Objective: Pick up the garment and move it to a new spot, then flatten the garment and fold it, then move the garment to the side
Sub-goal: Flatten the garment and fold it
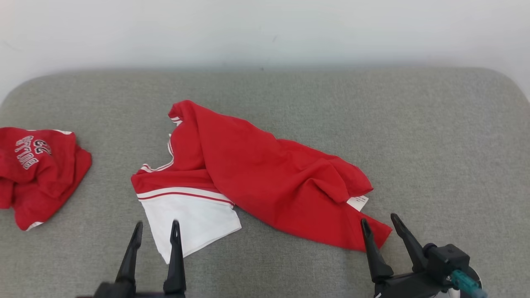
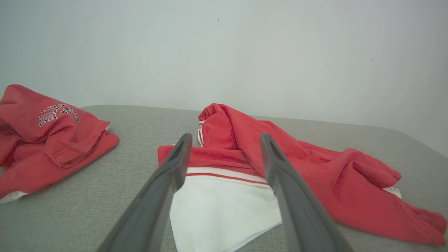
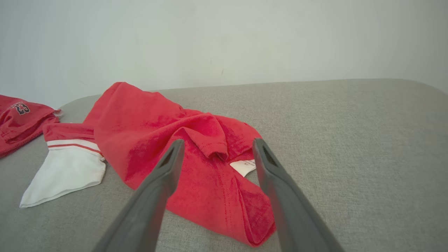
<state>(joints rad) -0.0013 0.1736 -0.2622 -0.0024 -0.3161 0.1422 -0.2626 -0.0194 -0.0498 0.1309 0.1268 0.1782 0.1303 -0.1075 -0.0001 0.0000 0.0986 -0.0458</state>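
**Left gripper [image 1: 157, 224] and right gripper [image 1: 379, 219] spread and empty before the garment [image 1: 265, 178]**

Nearest of all, the two pairs of dark fingers rise from the near edge, jaws parted, nothing between them. At the near left, the left gripper's right fingertip overlaps the garment's white sleeve [image 1: 190, 223] in the head view; whether it touches the cloth cannot be told. At the near right, the right gripper's left fingertip overlaps the red hem corner in the same way.

The garment lies rumpled across the middle of the grey padded surface [image 1: 434, 157], its red body running from far left to near right, bunched in folds at the right end, where a small white care label [image 1: 358, 203] pokes out. Well apart at the far left edge lies a second red garment [image 1: 37, 169], crumpled, with lettering on it. A pale wall [image 1: 265, 29] stands beyond.
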